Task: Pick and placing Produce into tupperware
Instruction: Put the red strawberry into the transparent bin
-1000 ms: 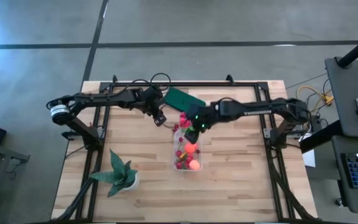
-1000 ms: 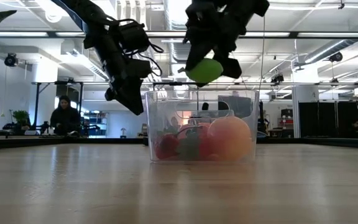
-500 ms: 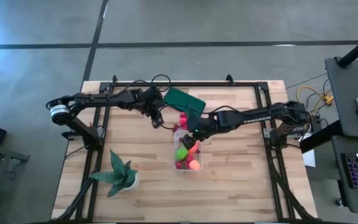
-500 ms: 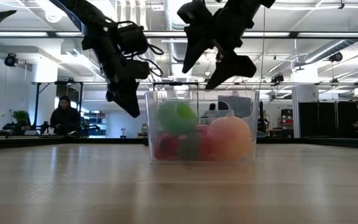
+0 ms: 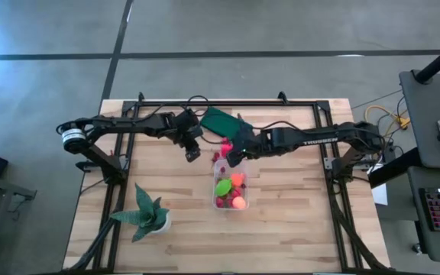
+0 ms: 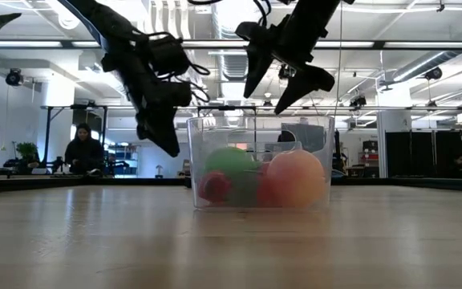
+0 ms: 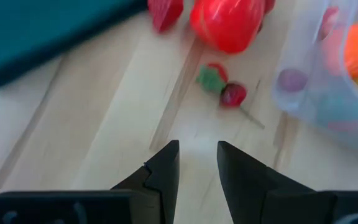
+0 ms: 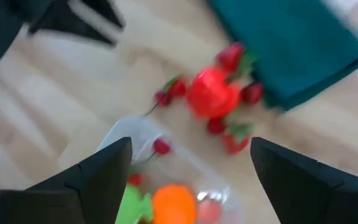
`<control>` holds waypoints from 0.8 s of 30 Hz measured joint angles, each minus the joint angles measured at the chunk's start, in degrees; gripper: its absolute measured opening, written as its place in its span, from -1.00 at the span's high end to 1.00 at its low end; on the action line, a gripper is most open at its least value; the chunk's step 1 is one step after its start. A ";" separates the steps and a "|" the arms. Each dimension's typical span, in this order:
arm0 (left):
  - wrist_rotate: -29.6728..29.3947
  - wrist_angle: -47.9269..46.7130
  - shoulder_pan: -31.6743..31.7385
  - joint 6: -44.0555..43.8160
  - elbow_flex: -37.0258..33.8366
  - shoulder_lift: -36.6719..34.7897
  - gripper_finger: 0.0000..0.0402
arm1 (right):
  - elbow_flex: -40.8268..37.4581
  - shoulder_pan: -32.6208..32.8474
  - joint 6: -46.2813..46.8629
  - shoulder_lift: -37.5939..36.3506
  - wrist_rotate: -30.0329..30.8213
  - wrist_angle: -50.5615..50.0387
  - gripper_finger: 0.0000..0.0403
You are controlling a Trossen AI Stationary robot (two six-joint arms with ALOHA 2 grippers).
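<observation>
The clear tupperware (image 5: 215, 195) (image 6: 321, 136) stands mid-table. In it lie a lime-green piece (image 5: 223, 187) (image 6: 229, 159), orange balls (image 5: 237, 181) and red berries. More produce lies loose on the wood just beyond it: a big red piece (image 7: 227, 22) (image 8: 211, 93) and small cherries (image 7: 224, 88). My right gripper (image 5: 235, 154) (image 6: 276, 83) (image 8: 191, 143) hangs open and empty above the box's far end. To the left of the box my left gripper (image 5: 192, 155) (image 6: 164, 138) (image 7: 197, 149) slants down, fingers slightly apart, nothing between them, short of the cherries.
A flat dark green rectangle (image 5: 224, 121) (image 7: 42, 31) lies beyond the loose produce. A spiky potted plant (image 5: 148, 215) stands near the front left. Bare wood runs along the near edge and the right side. A person sits in the room behind.
My right gripper has opened and let go of the lime-green piece, which fell into the tupperware and now rests among the other pieces. The gripper has rolled about its pointing line, dipped toward the box, then drawn back toward the far edge.
</observation>
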 joint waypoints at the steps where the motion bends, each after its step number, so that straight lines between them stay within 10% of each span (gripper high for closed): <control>1: 0.10 0.84 -0.08 -0.04 0.02 0.00 0.53 | 0.12 -0.54 -0.51 -0.39 0.70 -0.22 -0.58; 24: 0.60 10.87 0.15 -10.21 0.42 1.05 0.53 | -4.73 -19.35 -26.72 -1.98 -4.99 1.71 -0.57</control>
